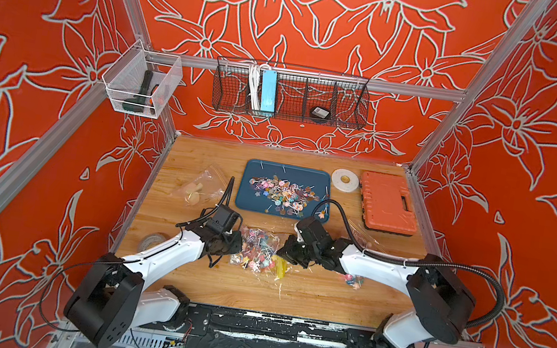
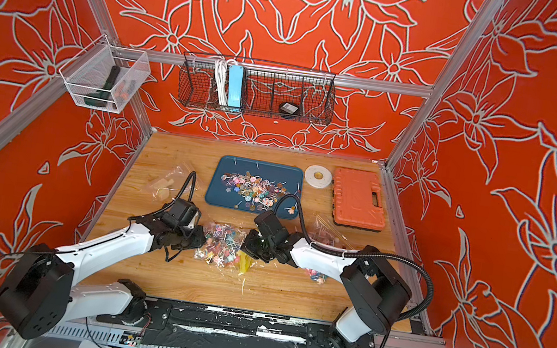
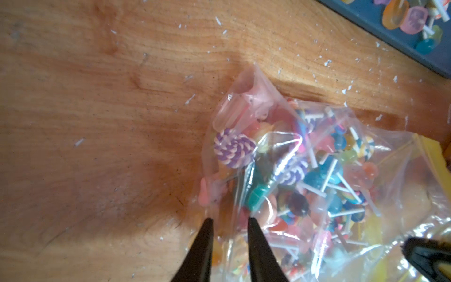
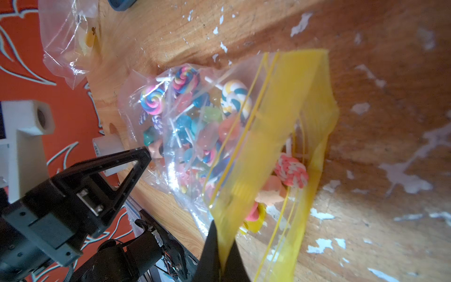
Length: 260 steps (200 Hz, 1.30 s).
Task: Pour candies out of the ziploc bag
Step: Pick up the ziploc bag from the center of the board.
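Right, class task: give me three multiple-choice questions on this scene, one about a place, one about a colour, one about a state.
1. Where does the candy bag lie?
A) on the blue tray
B) on the wooden table
C) in the wire basket

2. What colour is the bag's zip strip?
A) yellow
B) green
C) black

3. The fingers of the right gripper are:
A) wide open
B) shut on the orange case
C) shut on the zip strip

Answers:
1 B, bare wood shows all round it.
2 A, the yellow band is plain in the right wrist view.
3 C, the strip is pinched between them.
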### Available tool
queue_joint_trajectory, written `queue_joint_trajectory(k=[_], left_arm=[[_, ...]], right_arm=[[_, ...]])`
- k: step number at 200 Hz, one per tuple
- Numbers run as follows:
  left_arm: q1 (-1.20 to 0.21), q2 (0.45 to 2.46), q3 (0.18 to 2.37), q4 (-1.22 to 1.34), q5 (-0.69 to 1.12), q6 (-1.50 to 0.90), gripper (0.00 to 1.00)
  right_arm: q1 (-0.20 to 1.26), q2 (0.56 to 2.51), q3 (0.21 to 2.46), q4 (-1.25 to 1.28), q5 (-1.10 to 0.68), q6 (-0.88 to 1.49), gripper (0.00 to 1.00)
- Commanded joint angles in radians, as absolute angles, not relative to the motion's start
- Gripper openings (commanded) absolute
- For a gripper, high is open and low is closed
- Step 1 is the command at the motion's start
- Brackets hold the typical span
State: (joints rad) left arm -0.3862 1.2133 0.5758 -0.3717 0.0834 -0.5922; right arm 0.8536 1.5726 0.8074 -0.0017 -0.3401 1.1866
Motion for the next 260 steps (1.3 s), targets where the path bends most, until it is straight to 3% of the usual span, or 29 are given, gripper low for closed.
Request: queue_joint_trajectory(k=[1, 40, 200, 260], left_arm=[[-0.388, 1.232, 0.586, -0.378, 0.080, -0.587, 0.19], [-0.388, 1.238, 0.584, -0.370, 0.098, -0.584, 0.00], [-0.388, 0.965, 0.652, -0.350, 0.227, -0.566, 0.00], [-0.390, 1.036, 0.737, -0.322, 0.210, -0.564, 0.00]], right_arm=[[0.862, 1.583, 0.831, 0.005, -0.349, 1.186, 0.00], [0.861, 1.582, 0.834, -0.001, -0.348, 1.182, 0.00], [0.859, 1.566, 1.276, -0.428, -0.250, 0.799, 0.00], [0.843, 1.601, 1.479, -0.561, -0.186, 0.705, 0.00]])
